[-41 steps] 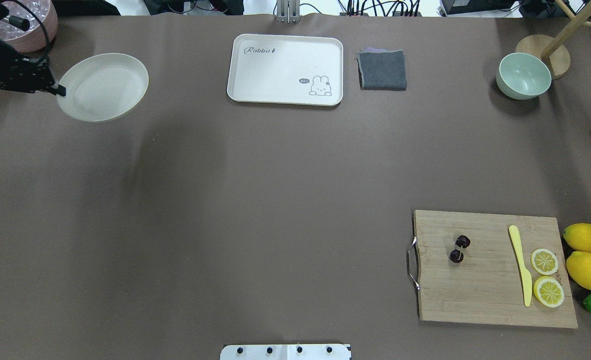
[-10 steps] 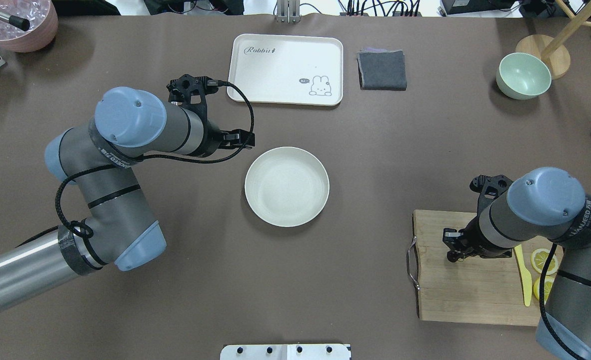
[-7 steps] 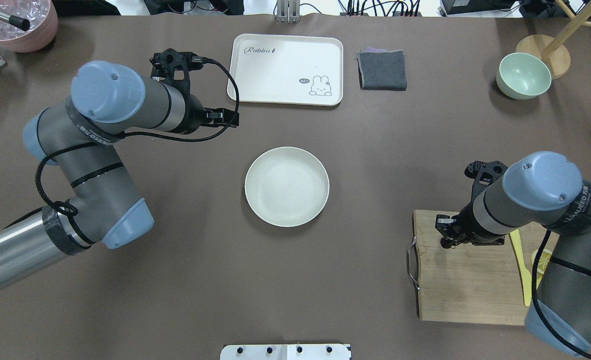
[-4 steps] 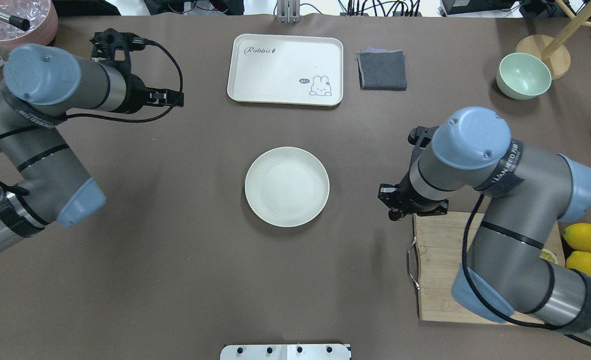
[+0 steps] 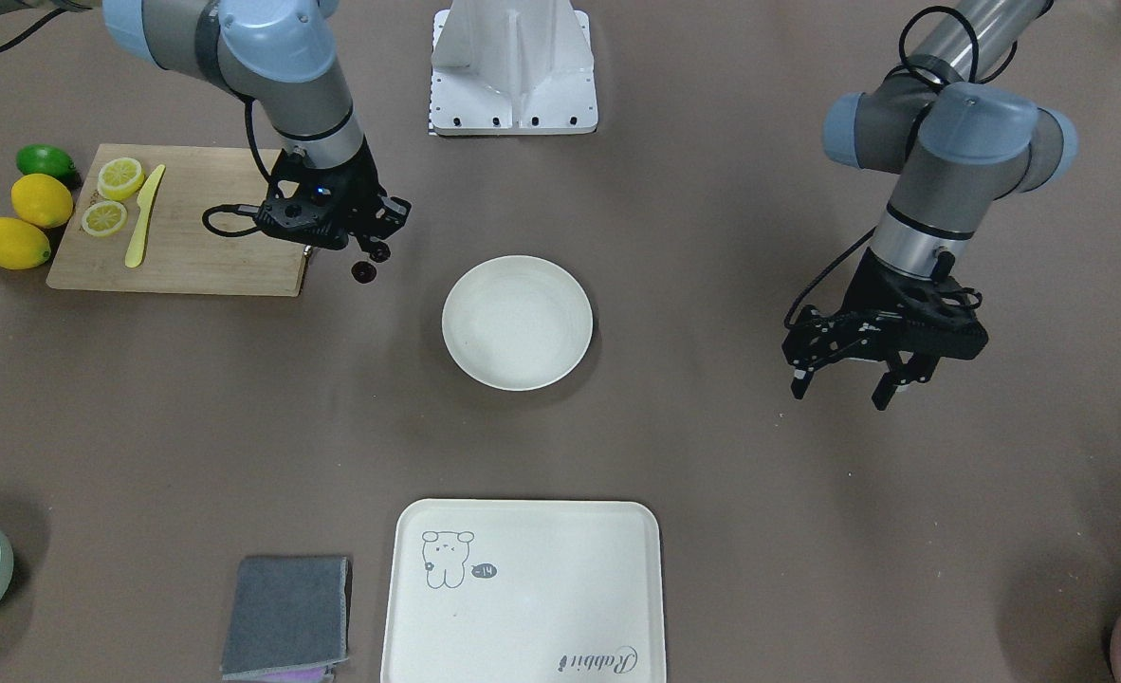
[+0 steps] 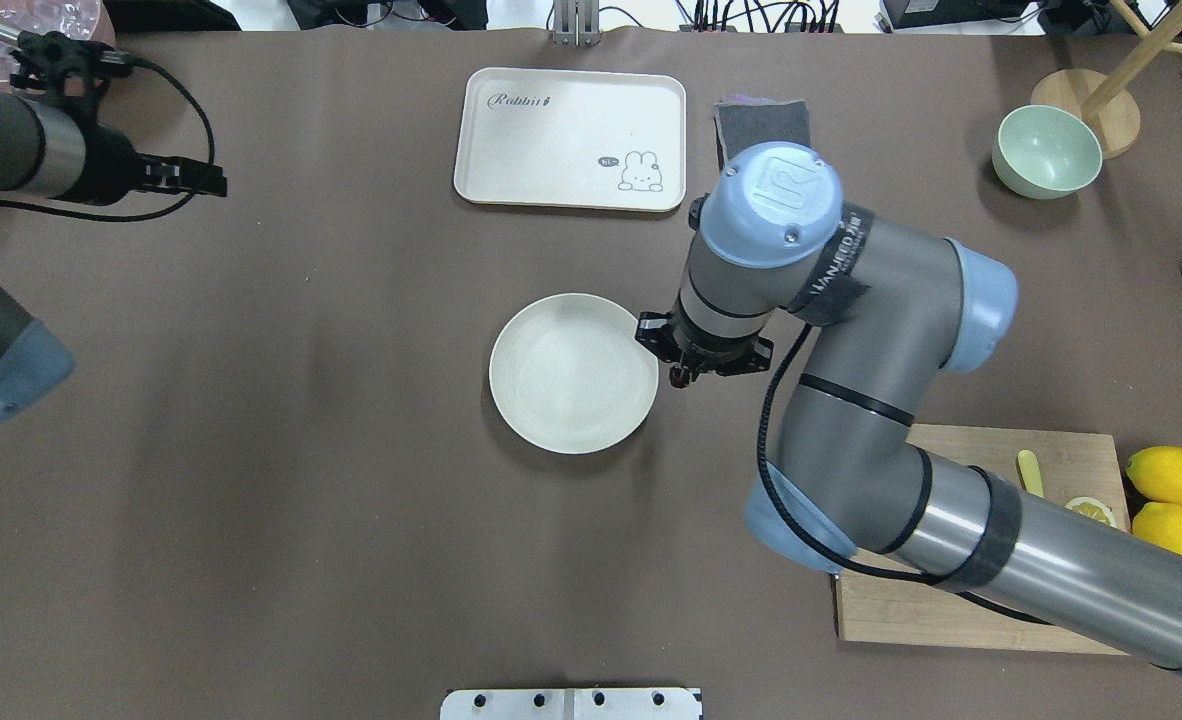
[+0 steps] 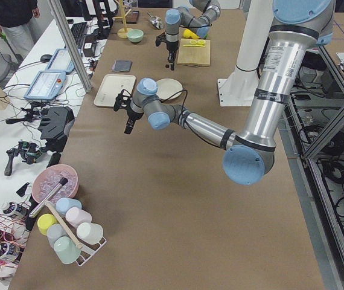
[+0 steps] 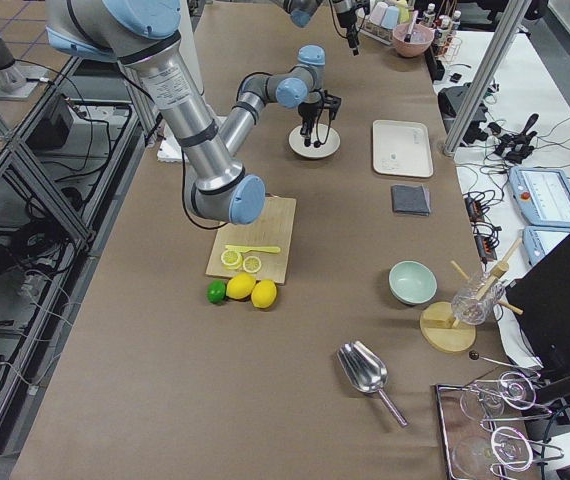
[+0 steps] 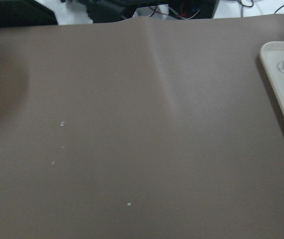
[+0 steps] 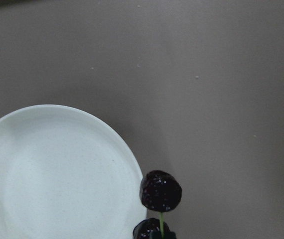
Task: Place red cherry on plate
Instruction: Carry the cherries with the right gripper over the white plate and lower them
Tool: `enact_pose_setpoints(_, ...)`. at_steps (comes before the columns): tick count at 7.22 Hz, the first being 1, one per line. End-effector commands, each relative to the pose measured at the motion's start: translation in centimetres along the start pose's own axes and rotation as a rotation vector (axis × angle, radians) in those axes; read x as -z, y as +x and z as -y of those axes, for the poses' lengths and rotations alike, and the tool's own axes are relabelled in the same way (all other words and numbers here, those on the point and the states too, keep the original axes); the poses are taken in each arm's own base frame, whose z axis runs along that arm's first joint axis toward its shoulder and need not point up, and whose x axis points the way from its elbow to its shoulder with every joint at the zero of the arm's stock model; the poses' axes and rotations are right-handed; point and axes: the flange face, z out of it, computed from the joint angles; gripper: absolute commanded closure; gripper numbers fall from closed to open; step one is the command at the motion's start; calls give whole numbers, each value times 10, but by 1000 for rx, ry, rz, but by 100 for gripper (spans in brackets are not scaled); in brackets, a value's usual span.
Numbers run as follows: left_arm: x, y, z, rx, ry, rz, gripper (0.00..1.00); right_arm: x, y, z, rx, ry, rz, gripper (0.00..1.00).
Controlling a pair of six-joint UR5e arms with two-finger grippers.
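Just beside the plate [image 6: 573,372], right fingers [image 5: 372,249] pinch the red cherry [image 10: 161,191] aloft; left fingers [image 5: 885,389] are spread apart.

Printed in script on the cream tray [image 6: 571,130]: "Rabbit", plus a small "hi~" bubble [image 6: 608,161] beside its rabbit drawing. Marked "UR" on the right arm's blue joint cap [image 6: 779,185]. On the dark band [image 6: 835,268] below it, perhaps "LIANEED", too small to confirm.

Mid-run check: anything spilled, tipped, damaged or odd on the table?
Nothing stands out. The pair of tiny dark maroon cherries hangs intact by its stems from the right claw, beside the rim of the round cream-white plate, which sits flat and empty. The left claw is open and holds nothing.
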Motion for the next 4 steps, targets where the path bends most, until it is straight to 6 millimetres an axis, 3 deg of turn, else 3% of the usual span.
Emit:
enact_pose_setpoints(1, 26, -92, 0, -92, -43, 53, 2, -19, -56, -10, 39, -9, -13, 100)
enact_pose_setpoints(3, 36, -126, -7, -81, -61, 75, 2, -59, -70, -40, 89, -14, 0, 100)
enact_pose_setpoints(4, 41, -135, -7, -103, -60, 77, 2, -62, -74, -47, 104, -18, 11, 100)
